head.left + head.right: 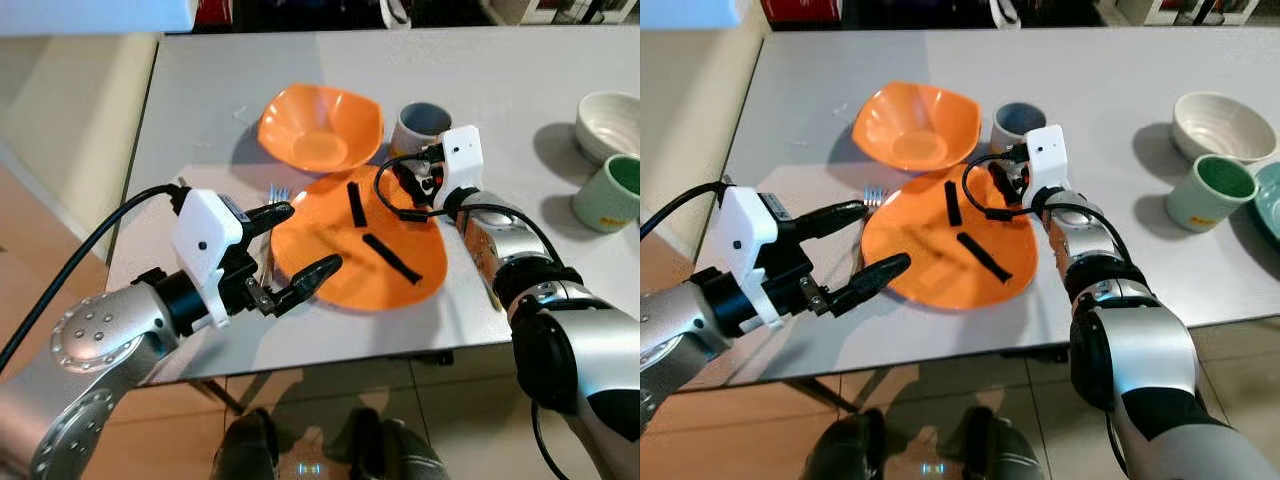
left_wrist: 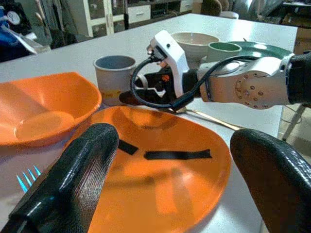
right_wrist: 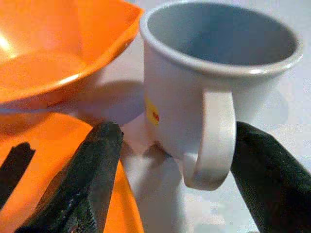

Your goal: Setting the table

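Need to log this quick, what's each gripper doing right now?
Left gripper: open, empty, at the orange plate's left edge.
Right gripper: open, fingers either side of the gray mug, not gripping.

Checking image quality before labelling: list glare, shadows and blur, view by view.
Left eye view: sharp, with a soft glare on the orange bowl. Right eye view: the white bowl casts a shadow to its left. Right wrist view: the near black fingers are blurred, the mug sharp.
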